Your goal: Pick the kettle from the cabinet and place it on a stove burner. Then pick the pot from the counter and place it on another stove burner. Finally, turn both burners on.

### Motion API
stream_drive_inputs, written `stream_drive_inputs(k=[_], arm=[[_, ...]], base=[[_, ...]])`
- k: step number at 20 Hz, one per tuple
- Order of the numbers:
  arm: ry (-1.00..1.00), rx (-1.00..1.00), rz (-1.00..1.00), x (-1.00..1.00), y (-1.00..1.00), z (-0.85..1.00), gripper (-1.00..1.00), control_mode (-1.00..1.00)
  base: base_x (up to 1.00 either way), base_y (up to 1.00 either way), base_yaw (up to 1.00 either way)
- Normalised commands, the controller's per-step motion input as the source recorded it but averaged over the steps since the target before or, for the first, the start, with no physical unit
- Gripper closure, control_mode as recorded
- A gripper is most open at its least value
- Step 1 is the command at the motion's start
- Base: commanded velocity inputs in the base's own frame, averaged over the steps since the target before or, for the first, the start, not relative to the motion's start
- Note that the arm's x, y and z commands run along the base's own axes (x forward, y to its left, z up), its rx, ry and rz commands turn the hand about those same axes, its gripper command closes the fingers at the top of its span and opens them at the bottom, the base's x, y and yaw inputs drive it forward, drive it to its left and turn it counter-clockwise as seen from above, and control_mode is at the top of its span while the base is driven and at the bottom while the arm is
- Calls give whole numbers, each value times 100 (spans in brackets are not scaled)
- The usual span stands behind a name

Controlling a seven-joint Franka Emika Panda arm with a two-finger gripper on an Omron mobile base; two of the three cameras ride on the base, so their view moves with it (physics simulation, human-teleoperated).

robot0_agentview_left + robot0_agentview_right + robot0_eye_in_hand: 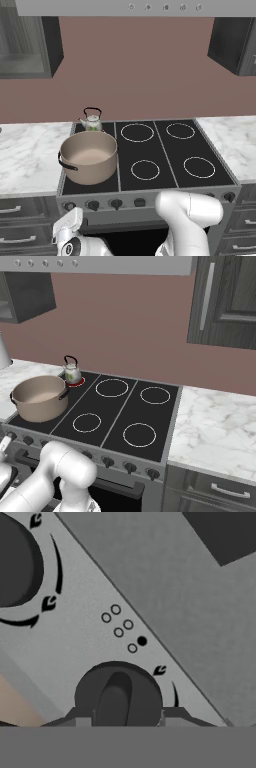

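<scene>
Sitting at the cooktop's [172,157] left side: pot [89,156] on the front burner, kettle [92,120] just behind on the rear burner. Reaching low at the front panel, gripper [120,719] closing partway around a dark knob [118,696], fingertips flanking it.

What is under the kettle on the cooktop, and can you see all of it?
Under the kettle a red glow shows on the black cooktop, so that rear burner looks lit. Most of its ring is covered by the kettle and the pot.
</scene>
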Motion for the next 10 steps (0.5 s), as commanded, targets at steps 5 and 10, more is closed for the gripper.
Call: stream_drive_inputs(k=[5, 10], arm=[[0, -8, 0, 0, 3, 0, 100, -100], [0, 0, 0, 0, 0, 0, 100, -100]], base=[[0, 0, 0], [0, 0, 0]])
